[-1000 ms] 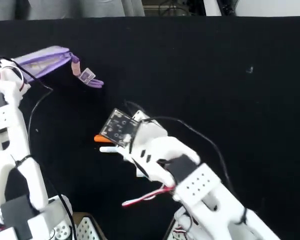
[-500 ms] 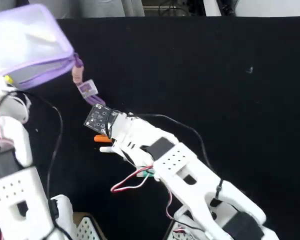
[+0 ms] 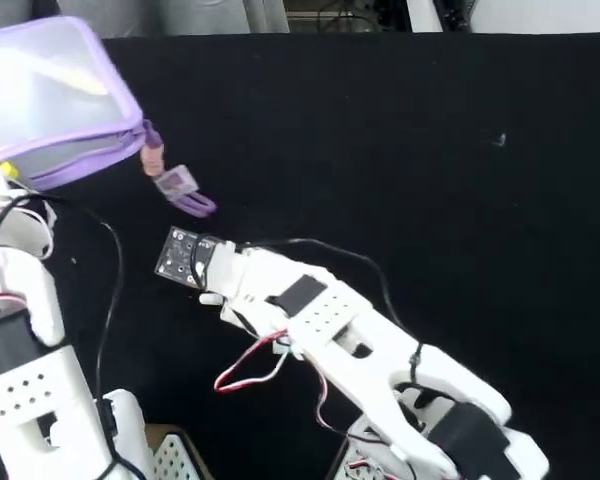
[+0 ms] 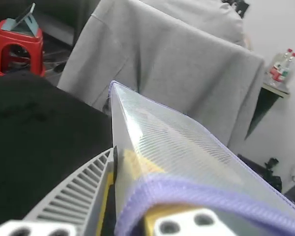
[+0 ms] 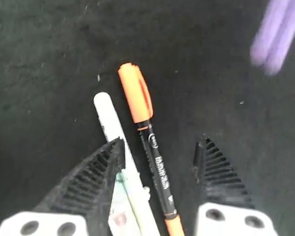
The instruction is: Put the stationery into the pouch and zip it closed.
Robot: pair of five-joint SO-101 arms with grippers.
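- Left arm [image 3: 20, 380]: stands upright at the near-left corner of the table [image 3: 430, 150], wrist lifted high by the left edge.
- Left gripper [image 4: 119, 196]: clamped on the pouch [image 4: 177, 147], which it holds aloft.
- Right arm [image 3: 360, 350]: stretched from the near edge toward the left edge, lying low.
- Right gripper [image 5: 162, 142]: pointing down at the surface, jaws spread apart.
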